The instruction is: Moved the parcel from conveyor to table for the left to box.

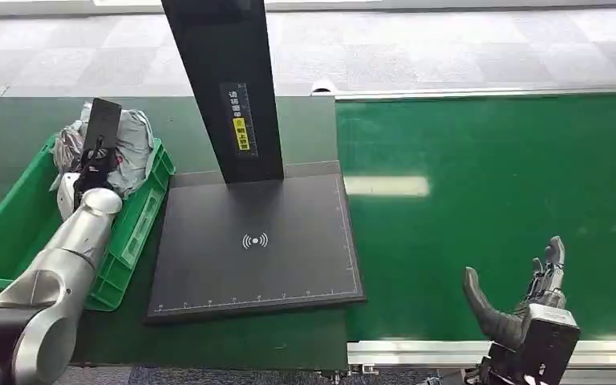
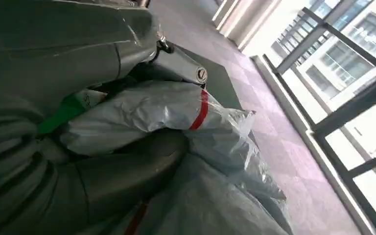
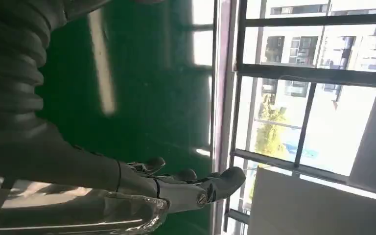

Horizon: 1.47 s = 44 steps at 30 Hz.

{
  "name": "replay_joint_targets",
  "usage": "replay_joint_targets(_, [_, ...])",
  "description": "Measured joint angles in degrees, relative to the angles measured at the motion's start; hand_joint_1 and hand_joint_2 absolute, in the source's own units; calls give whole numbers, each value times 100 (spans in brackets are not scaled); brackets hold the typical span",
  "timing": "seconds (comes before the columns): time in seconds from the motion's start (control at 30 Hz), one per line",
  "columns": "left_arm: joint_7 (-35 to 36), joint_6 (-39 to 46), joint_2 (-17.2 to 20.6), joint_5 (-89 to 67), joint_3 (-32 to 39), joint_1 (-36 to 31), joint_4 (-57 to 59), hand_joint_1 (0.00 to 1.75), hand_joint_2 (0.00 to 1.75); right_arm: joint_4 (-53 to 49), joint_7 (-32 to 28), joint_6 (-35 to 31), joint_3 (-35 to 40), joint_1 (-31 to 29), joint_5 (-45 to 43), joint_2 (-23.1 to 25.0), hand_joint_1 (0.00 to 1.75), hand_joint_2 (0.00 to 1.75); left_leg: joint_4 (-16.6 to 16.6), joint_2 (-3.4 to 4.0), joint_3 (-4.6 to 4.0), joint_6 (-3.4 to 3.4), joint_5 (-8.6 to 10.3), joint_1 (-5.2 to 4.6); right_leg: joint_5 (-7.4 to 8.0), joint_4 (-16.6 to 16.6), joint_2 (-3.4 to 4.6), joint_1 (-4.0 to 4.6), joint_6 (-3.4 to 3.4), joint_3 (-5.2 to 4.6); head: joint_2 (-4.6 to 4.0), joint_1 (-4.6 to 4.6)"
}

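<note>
A grey plastic parcel [image 1: 134, 135] with a red stripe lies in the far end of the green box [image 1: 141, 221] at the table's left. My left hand [image 1: 95, 160] reaches into the box and holds the parcel. In the left wrist view the parcel [image 2: 152, 112] sits squeezed between the thumb [image 2: 127, 171] and the fingers [image 2: 176, 66]. My right hand [image 1: 529, 293] stands open over the near edge of the green conveyor [image 1: 489, 176], fingers spread with nothing in them. That same right hand [image 3: 176, 188] appears above bare belt in the right wrist view.
A black scanning plate [image 1: 257, 257] with a tall black post [image 1: 224, 80] stands between the box and the conveyor. The conveyor's metal rail [image 1: 417, 351] runs along the near edge. Grey floor lies beyond the table.
</note>
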Motion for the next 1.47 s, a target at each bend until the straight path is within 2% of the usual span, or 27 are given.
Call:
replay_joint_targets(0.1, [-123, 197, 66, -171, 259, 7, 13, 175, 175, 11, 20, -70, 53, 2, -22, -22, 0, 175, 0, -6, -2, -1, 1, 1, 0, 1, -1, 1, 0, 0, 0, 0])
replay_joint_targets(0.2, [-380, 230, 81, -858, 963, -6, -61, 175, 175, 11, 26, -131, 68, 10, -46, -37, 0, 175, 0, -1, -2, 0, 1, 0, 0, 1, 0, 0, 0, 0, 0, 2])
replay_joint_targets(0.23, [-428, 230, 92, -950, 1199, -31, -66, 145, 175, 11, 26, -131, 72, 15, -46, -42, 0, 175, 0, 2, -2, 0, 1, 0, 0, 1, 1, 0, 0, -1, 0, -2])
replay_joint_targets(0.27, [-485, 230, 105, -959, 1444, -59, -66, 145, 175, 11, 26, -134, 79, 25, -46, -46, 0, 175, 0, 3, -2, 0, 0, 0, 0, 1, 1, 0, 0, -2, 0, 0])
replay_joint_targets(0.3, [-536, 230, 109, -959, 1627, -72, -66, 0, 175, 11, 26, -134, 81, 34, -46, -50, 0, 175, 1, 0, -2, 0, 0, 0, 0, 1, 0, 0, 0, -2, 0, 0])
replay_joint_targets(0.57, [-1386, 44, 138, -465, 2492, -77, 4, 0, 175, 11, 50, -120, 109, 73, -46, -57, 0, 175, 0, -6, -2, 0, 1, 0, 0, 1, -3, 0, 0, -1, 0, -2])
replay_joint_targets(0.6, [-1456, 9, 138, -406, 2547, -78, 4, 0, 0, 11, 53, -109, 114, 82, -46, -59, 0, 175, 1, -4, -2, 0, 1, 0, 0, 1, -2, 0, 0, -1, 0, 2])
replay_joint_targets(0.67, [-1559, -113, 135, -273, 2647, -86, 4, 0, 0, 11, 52, -85, 123, 91, -46, -61, 0, 175, 1, -3, 0, 0, 1, 0, 0, 1, -2, 0, 0, -1, 0, 0])
replay_joint_targets(0.7, [-1591, -159, 131, -218, 2698, -88, 4, 0, 175, 11, 53, -81, 127, 93, -46, -63, 0, 175, 1, -4, 0, 0, 1, 0, 0, 1, -3, 0, 0, -1, 0, 0])
replay_joint_targets(0.8, [-1761, -321, 116, -31, 2789, -89, 4, 0, 175, 11, 52, -62, 151, 90, -44, -70, 0, 175, 1, -6, -1, 0, 1, 0, 0, 1, -4, 0, 0, -1, 0, 0])
replay_joint_targets(0.83, [-1863, -354, 109, 46, 2813, -89, 2, 0, 0, 13, 53, -53, 155, 90, -44, -70, 0, 175, 1, -6, -1, 0, 1, 0, 0, 1, -4, 0, 0, -1, 0, 0])
replay_joint_targets(0.9, [-2063, -386, 85, 264, 2840, -88, -9, 0, 0, 13, 70, -22, 158, 90, -22, -70, 0, 175, 1, -5, -1, 0, 1, 0, 0, 1, -3, 0, 0, -1, 0, 0])
replay_joint_targets(0.93, [-2162, -435, 72, 381, 2846, -86, -22, 0, 175, 13, 74, -18, 158, 90, -13, -70, 0, 175, 1, -5, -1, 0, 1, 0, 0, 1, -3, 0, 0, -1, 0, 0])
replay_joint_targets(1.07, [-3061, -813, -114, 1363, 2894, -23, -267, 0, 175, 13, 109, -11, 158, 94, 46, -63, 0, 175, 1, -12, 0, 0, 1, -1, 0, 0, -9, -2, 0, 2, 0, 0])
replay_joint_targets(1.13, [-3408, -1235, -326, 2216, 2784, 229, -747, 0, 175, 15, 103, 26, 158, 114, 74, -39, 0, 175, 1, -11, 1, 1, 0, -5, 0, 0, -8, -6, 0, 4, 0, -2])
replay_joint_targets(1.23, [-3368, -1742, -678, 3650, 2107, 1072, -2034, 0, 175, 37, 129, 120, 160, 138, 124, 11, 0, 175, 1, -9, 0, 0, -3, -7, -2, -1, -8, -8, 2, 4, 0, -2])
replay_joint_targets(1.33, [-3357, -1423, -927, 4374, 1136, 1987, -3186, 0, 175, 79, 171, 151, 186, 132, 186, 48, 0, 175, 1, -19, -7, 1, -6, -6, -8, -2, -11, -8, 10, 2, 0, 2])
replay_joint_targets(1.47, [-3372, -1340, -957, 4813, 314, 2523, -3983, 0, 175, 127, 234, 195, 210, 132, 208, 70, 0, 175, 0, -21, -8, 2, -6, -6, -8, -3, -14, -8, 10, 3, 0, 0])
